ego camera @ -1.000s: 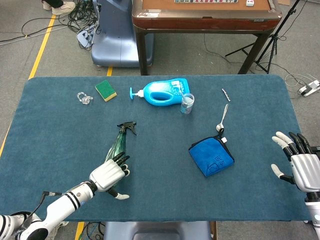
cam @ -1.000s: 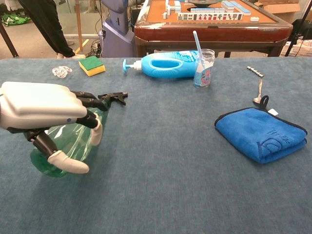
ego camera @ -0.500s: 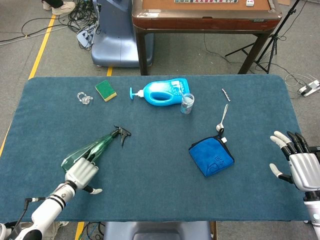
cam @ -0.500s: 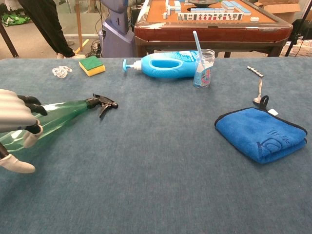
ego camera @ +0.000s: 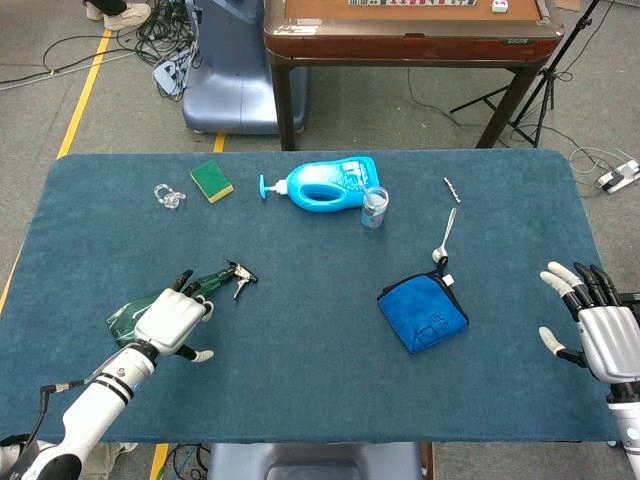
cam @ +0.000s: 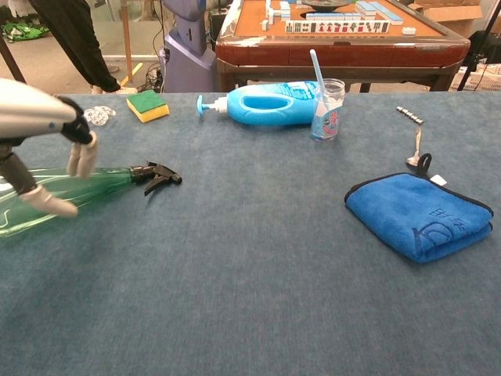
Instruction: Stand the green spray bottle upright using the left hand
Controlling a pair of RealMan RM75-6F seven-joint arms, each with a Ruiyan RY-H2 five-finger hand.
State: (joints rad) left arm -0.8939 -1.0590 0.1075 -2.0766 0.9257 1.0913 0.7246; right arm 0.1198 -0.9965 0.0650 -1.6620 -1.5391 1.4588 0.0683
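The green spray bottle lies on its side at the front left of the table, its black trigger head pointing right and away. In the chest view the bottle is flat on the cloth. My left hand hovers over the bottle's middle with fingers spread; in the chest view the left hand is raised above it, fingers hanging down, with no grip that I can see. My right hand rests open at the table's right edge, far from the bottle.
A blue detergent bottle lies at the back centre beside a small cup. A green sponge and a clear plastic piece sit back left. A folded blue cloth and a spoon lie right of centre.
The bottle has swung round and slid left, from pointing away to pointing right. My left hand has come off its base and risen over its middle. The right hand has stayed still.
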